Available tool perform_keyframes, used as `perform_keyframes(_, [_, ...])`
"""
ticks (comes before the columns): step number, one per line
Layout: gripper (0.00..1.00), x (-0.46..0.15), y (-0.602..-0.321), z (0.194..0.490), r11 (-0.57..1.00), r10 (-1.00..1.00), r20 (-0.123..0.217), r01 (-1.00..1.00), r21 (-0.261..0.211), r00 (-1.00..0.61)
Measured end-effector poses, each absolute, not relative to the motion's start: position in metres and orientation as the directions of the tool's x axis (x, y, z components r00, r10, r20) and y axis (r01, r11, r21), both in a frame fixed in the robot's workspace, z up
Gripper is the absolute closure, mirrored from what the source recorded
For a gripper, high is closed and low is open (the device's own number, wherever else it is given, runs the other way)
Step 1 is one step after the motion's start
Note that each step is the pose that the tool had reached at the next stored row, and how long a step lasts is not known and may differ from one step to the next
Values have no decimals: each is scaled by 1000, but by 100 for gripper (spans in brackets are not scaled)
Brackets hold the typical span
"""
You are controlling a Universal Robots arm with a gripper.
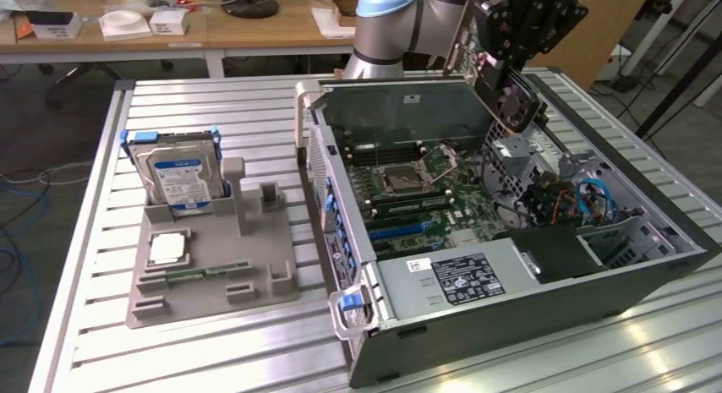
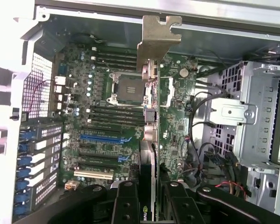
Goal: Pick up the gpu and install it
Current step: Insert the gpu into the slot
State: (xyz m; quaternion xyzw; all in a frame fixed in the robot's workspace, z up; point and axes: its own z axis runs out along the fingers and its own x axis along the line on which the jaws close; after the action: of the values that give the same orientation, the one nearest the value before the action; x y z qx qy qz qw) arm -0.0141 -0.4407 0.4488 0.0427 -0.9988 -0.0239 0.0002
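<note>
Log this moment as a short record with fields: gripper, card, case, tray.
gripper: shut on the graphics card
graphics card: in the air above the computer case, not in a slot
computer case: open on the table, motherboard exposed, blue slot empty
tray: on the exterior view's left of the case; hard drive upright in it, memory stick lying flat
</note>
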Motion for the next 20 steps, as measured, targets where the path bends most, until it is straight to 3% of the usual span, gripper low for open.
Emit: perform_keyframes(20, [74,-14,-441,449,961,-272,-2,-272,48,-962])
